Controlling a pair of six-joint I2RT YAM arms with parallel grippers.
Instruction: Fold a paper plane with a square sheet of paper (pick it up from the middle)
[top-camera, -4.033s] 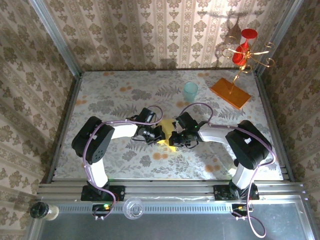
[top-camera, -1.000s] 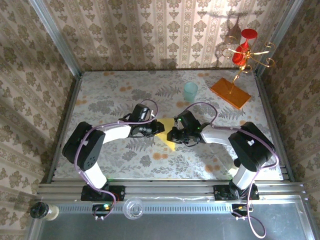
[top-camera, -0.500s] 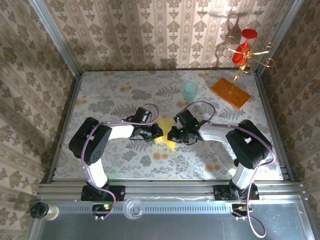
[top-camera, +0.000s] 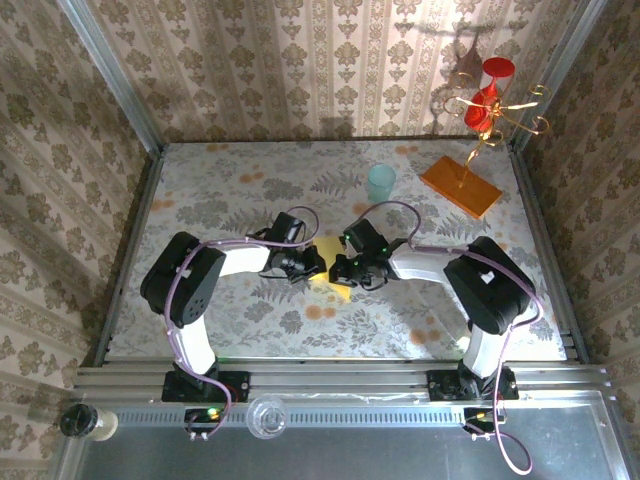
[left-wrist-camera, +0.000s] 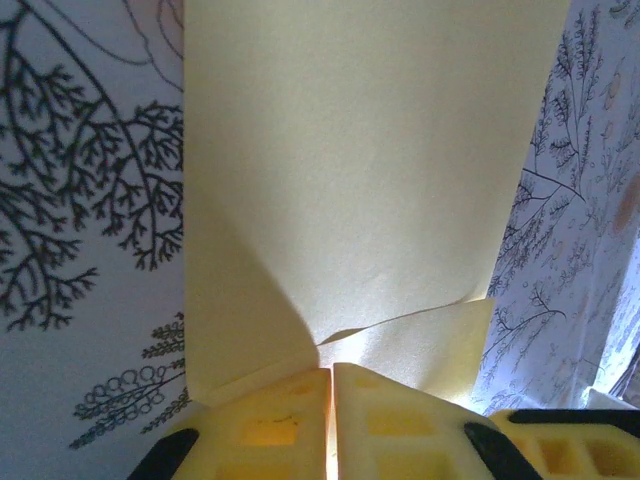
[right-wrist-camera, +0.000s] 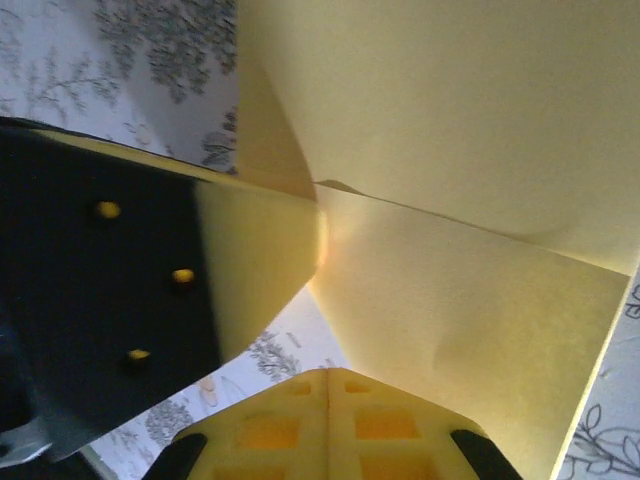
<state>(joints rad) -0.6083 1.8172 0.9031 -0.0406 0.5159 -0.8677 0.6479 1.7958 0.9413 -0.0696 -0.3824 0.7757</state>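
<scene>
- We find no text, label, brand, number or sign to read.
- The paper (left-wrist-camera: 350, 150) is plain yellow on the faces we see.
- The desk (top-camera: 250, 180) bears only a leaf print, and the wall (top-camera: 300, 60) only an ornament pattern.

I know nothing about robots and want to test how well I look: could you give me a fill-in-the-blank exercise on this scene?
The paper being folded is ___. The left gripper is ___ (open/shut) on that paper. The teal cup stands ___ (upright/tipped). The gold stand rises from an ___ slab.
Missing words: yellow; shut; upright; orange.
</scene>
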